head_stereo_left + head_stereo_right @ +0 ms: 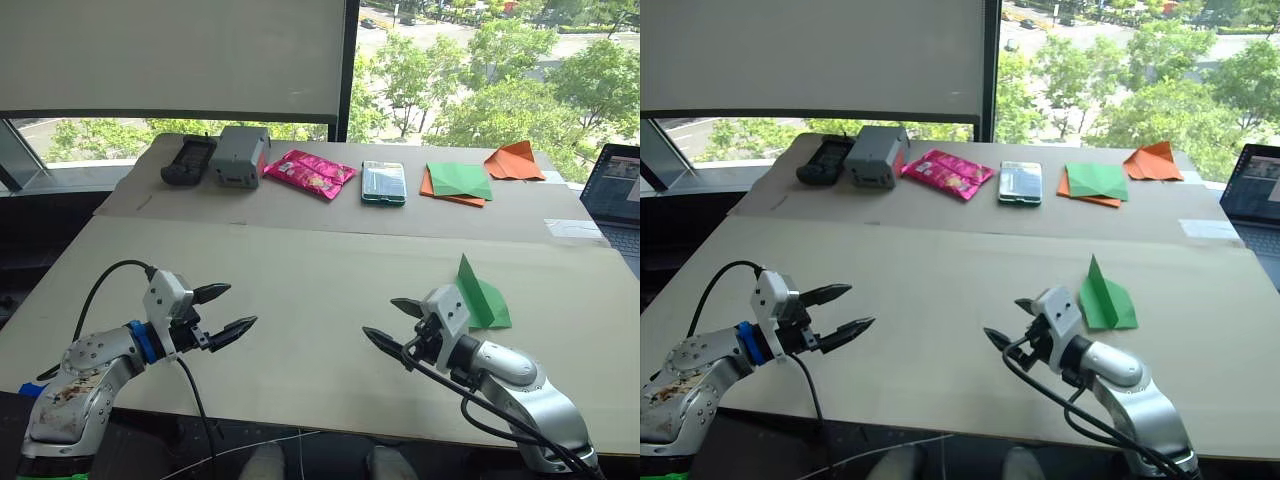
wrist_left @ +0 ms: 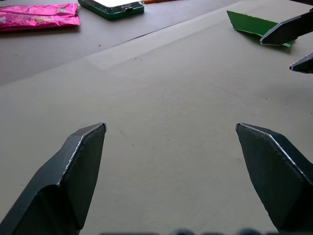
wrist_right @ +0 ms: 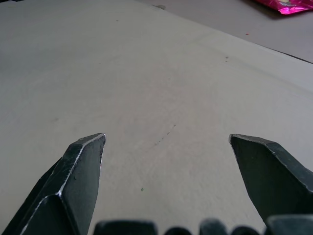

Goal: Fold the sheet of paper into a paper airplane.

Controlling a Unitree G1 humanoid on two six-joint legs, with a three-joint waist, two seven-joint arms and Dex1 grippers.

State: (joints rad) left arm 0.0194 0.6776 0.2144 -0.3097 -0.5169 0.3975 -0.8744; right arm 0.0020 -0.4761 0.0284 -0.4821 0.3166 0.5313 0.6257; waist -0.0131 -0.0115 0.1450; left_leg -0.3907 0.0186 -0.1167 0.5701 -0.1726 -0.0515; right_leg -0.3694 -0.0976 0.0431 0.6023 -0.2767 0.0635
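hiding paper airplane's (image 1: 480, 296) near edge: right claw (image 1: 392, 320)

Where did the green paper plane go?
The paper airplane sits on the near table, on the robot's right, just beyond the open right gripper, with its fin sticking up.

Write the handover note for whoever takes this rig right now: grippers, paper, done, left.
Left gripper: open, empty, above the near table, on the robot's left.
Right gripper: open, empty, just in front of the paper airplane, not touching it.
The green paper lies on the near table on the robot's right, already a pointed wedge with one flap standing up.
Done: the folds appear made and the paper released.
Left: probably only a check of the shape; the green-and-orange sheets and the orange plane at the far edge are untouched.
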